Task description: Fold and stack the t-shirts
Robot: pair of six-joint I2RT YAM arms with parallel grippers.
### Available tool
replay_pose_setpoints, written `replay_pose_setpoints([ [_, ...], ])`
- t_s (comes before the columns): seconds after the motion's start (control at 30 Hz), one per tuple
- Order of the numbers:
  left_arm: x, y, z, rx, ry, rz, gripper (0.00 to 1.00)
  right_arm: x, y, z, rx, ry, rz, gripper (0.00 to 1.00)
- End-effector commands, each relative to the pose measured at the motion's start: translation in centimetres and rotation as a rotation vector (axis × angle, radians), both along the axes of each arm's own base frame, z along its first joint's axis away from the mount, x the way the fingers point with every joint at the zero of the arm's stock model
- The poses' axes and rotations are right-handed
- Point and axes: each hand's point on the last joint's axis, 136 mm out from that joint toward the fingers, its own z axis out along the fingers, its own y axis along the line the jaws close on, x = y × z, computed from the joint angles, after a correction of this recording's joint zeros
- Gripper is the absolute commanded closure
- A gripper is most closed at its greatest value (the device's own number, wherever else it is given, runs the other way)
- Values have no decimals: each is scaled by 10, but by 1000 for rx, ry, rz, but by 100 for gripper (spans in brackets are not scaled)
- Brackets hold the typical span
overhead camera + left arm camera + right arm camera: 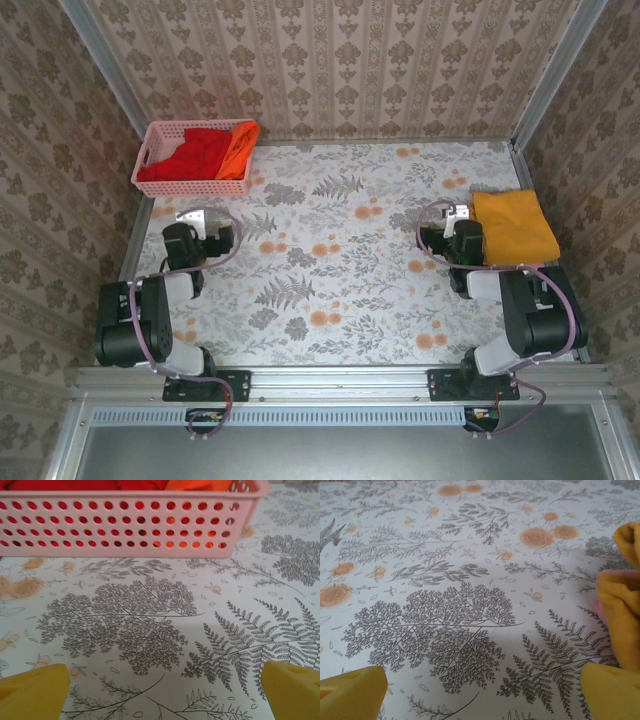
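1. The left gripper (161,690) hangs spread wide and empty just short of the pink basket (125,530), which sits in the far left corner of the table (330,262). The right gripper (480,690), equally spread and empty, hovers beside the folded pile.
2. A red t-shirt (195,155) and an orange t-shirt (240,145) lie bunched in the basket. A golden-yellow t-shirt (515,226) lies folded at the right edge, with a strip of pale pink cloth (620,573) showing beneath it.
3. The step in hand, as I judge it, is fetching a shirt. Come in over the near wall and pinch one layer only, probably the orange one draped at the rim.
4. Lift until the cloth clears the rim, or the light basket may drag along. Then spread the shirt on the open middle.
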Motion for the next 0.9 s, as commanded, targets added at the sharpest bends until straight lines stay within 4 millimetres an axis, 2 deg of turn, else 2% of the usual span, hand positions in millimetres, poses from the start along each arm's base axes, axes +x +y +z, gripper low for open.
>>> replay_pose_setpoints([
  [0.0,13,-10,13,70,-46,-16,0,8,-6,20,-2,-106,-36,0],
  [0.27,10,-3,10,72,-68,29,0,8,-6,20,-1,-106,-35,0],
  [0.33,8,-8,6,87,-82,5,0,8,-6,20,-1,-107,-35,0],
  [0.87,8,-8,7,91,-89,17,0,8,-6,20,-1,-106,-36,0],
])
